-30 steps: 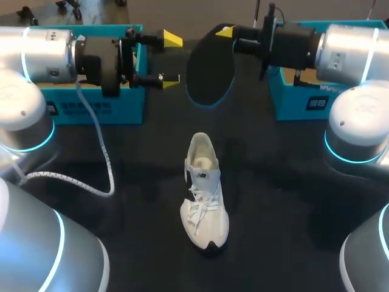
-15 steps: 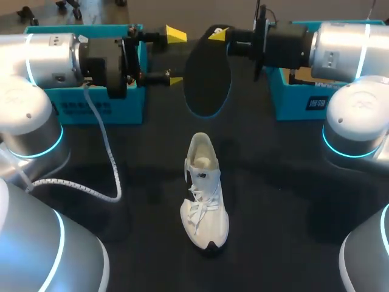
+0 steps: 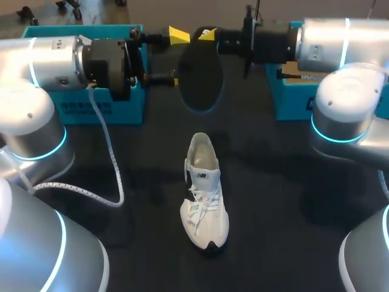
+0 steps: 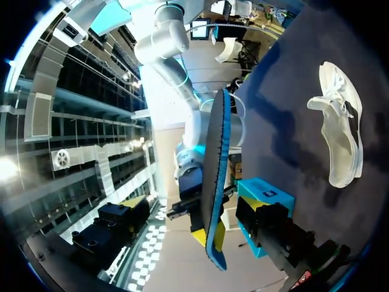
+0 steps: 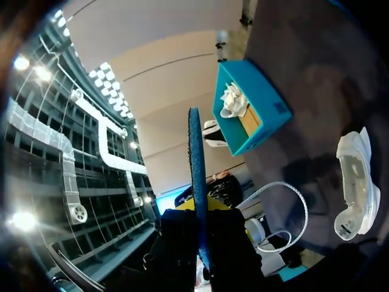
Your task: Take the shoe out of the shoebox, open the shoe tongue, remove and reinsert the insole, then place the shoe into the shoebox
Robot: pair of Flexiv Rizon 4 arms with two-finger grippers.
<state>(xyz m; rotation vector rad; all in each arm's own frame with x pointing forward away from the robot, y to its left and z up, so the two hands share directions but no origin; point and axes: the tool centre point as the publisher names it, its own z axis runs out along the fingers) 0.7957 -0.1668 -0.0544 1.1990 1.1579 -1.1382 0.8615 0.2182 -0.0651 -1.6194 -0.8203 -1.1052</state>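
Note:
The white shoe (image 3: 203, 194) lies on the black table, toe toward me, its opening empty. Above and behind it hangs the black insole (image 3: 200, 76), blue at the edge, with my right gripper (image 3: 206, 33) shut on its upper end. My left gripper (image 3: 176, 56) stands open right beside the insole's left edge, one yellow tip high and one low. The left wrist view has the insole (image 4: 216, 182) edge-on ahead, the shoe (image 4: 340, 140) off to one side. In the right wrist view the insole (image 5: 196, 176) rises from between my own fingers (image 5: 179, 240), with the shoe (image 5: 355, 188) down on the table.
A teal shoebox (image 3: 91, 106) stands at the back left behind my left arm, and another teal box (image 3: 292, 97) at the back right. The left arm's white cable (image 3: 109, 176) loops over the table at the left. In the right wrist view the teal box (image 5: 249, 109) holds white stuffing.
My right arm has carried the insole a little to the left. My left gripper has moved right, up against the insole's edge. The shoe has not moved.

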